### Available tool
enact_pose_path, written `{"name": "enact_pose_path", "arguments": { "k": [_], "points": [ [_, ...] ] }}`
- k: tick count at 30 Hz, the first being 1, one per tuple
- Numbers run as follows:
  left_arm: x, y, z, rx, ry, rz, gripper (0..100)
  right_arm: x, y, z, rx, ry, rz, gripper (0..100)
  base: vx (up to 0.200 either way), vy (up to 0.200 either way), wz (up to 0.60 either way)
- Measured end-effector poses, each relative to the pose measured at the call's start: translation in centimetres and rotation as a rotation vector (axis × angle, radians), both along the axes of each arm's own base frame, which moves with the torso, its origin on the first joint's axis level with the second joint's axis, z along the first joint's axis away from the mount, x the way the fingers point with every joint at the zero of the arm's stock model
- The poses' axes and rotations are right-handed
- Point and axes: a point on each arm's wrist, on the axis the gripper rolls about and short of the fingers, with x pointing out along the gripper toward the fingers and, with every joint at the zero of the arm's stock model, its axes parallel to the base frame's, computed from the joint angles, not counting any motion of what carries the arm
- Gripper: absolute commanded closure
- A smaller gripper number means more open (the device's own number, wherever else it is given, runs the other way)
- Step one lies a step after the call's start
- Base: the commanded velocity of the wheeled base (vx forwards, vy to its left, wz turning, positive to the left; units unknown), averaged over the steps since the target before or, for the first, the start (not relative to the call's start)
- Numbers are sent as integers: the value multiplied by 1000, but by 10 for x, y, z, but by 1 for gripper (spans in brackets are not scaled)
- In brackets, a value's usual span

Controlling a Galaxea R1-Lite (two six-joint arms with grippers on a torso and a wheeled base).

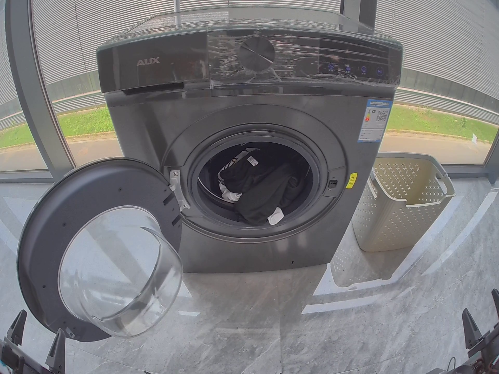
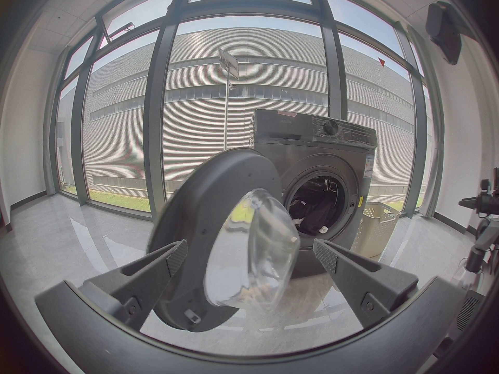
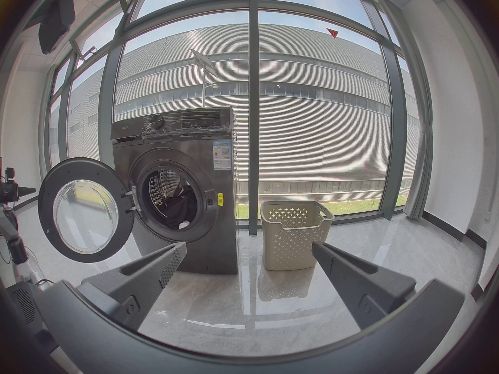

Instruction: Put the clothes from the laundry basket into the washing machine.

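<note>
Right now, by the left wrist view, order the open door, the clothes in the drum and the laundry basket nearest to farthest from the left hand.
1. Open door, just ahead of the left hand.
2. Clothes, inside the washing machine behind the door.
3. Laundry basket, on the floor by the machine's right side.
</note>
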Motion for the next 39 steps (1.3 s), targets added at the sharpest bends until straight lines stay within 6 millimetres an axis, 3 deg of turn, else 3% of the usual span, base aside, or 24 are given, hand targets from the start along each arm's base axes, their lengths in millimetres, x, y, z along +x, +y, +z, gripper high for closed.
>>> {"name": "enact_pose_path", "arguments": {
  "k": [39],
  "points": [
    [0,0,1,0,-12,-2,0,0,0,0,0,0,0,0,-5,0,0]
  ]
}}
